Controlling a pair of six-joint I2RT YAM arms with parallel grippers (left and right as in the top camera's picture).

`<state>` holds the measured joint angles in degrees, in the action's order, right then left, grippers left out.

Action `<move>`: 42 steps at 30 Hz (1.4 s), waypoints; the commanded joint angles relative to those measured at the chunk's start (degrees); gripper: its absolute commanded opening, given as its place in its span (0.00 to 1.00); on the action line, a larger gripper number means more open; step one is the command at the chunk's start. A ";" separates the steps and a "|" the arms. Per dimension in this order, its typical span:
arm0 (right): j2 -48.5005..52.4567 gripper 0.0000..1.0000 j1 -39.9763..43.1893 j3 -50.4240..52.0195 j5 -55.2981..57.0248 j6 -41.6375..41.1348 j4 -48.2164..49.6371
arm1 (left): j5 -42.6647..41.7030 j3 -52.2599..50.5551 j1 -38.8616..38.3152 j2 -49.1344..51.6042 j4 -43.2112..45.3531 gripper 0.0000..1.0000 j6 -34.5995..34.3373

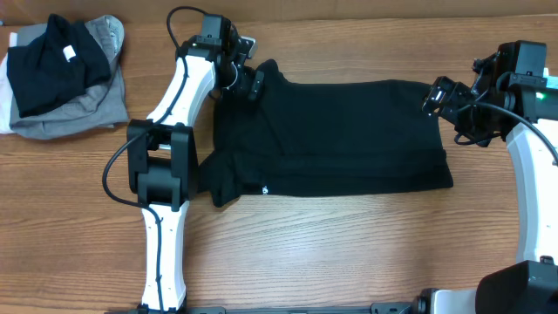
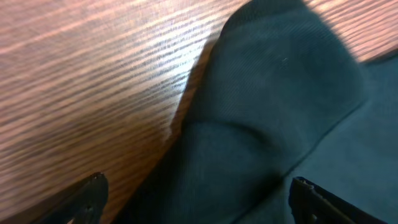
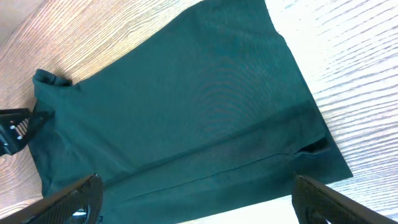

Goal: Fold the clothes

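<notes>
From overhead, you see the black T-shirt (image 1: pixel 340 131) lying flat across the middle of the table (image 1: pixel 331 253). It is folded into a broad band that runs left to right, with a sleeve sticking out at its lower left corner. A small white mark (image 1: pixel 264 189) sits near the lower edge. Your left pincer (image 1: pixel 247 80) is at the shirt's upper left corner, right over the cloth. Your right pincer (image 1: pixel 438 96) is at the upper right corner, just at the edge of the cloth. A pile of clothes (image 1: pixel 61 83) lies well apart in the far left corner of the table: a black piece with a white tag on top of a grey one.

In the left wrist view, the left pincer (image 2: pixel 196 186) stands wide, its fingers (image 2: pixel 87 199) far apart at the bottom corners of the picture. A rounded fold of the shirt (image 2: pixel 267 93) lies between and ahead of them, not pinched. Bare wood (image 2: pixel 93 74) fills the left side.

In the right wrist view, the right pincer (image 3: pixel 196 186) is also wide and holds nothing, with its fingers (image 3: pixel 323 199) spread at the bottom corners. The shirt (image 3: pixel 186 106) stretches away from it across the wood (image 3: pixel 348 81), showing a hem seam. The left pincer (image 3: pixel 12 130) shows at the far left edge, beside the shirt's far corner.
</notes>
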<state>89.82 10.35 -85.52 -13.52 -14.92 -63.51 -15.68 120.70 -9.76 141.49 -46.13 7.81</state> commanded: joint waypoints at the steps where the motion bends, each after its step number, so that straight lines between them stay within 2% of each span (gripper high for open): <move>1: -0.11 1.00 -0.24 -1.18 -0.09 0.39 0.63 | 0.26 1.29 0.04 1.66 0.31 0.92 2.51; 3: -0.11 1.00 -0.50 -1.18 -0.04 0.39 1.22 | 0.92 1.27 0.04 1.90 0.63 0.91 2.51; 5: -0.11 1.00 -0.76 -1.18 -0.02 0.39 2.05 | 1.03 1.27 0.04 1.92 0.63 0.84 2.49; 8: -0.11 1.00 -0.76 -1.18 -0.09 0.35 4.57 | 1.07 1.27 0.04 1.92 0.22 0.63 2.47; 9: -0.11 1.00 -0.76 -1.18 -0.09 0.31 7.06 | 1.07 1.27 0.02 2.05 0.24 0.41 2.47; 12: -0.11 1.00 -0.76 -1.18 -0.02 0.44 12.20 | 1.07 1.27 0.02 2.27 0.26 0.33 2.47; 13: 0.02 1.00 -0.76 -1.18 -0.04 0.61 13.60 | 1.09 1.27 0.02 2.36 0.31 0.26 2.49; 14: 0.50 1.00 -0.92 -1.18 -0.26 2.03 16.31 | 1.29 1.27 0.02 2.43 0.87 0.14 2.51; 16: 2.34 1.00 -1.22 -1.20 -0.11 4.26 19.93 | 2.12 1.22 0.04 2.60 1.75 0.04 2.49; 21: 12.24 1.00 -1.40 -3.65 1.11 9.07 22.77 | 3.85 0.92 0.02 2.64 3.10 0.04 2.49; 31: 31.98 0.99 -2.10 -11.91 12.24 10.47 26.97 | 3.82 0.90 -0.02 2.64 2.84 0.04 2.47; 42: 38.53 0.92 -2.64 -12.20 15.19 10.23 29.46 | 3.82 0.90 -0.02 2.64 2.86 0.04 2.45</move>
<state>126.37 8.29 -95.72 -0.60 -4.89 -34.35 -13.02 120.70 -9.76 143.44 -43.31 9.65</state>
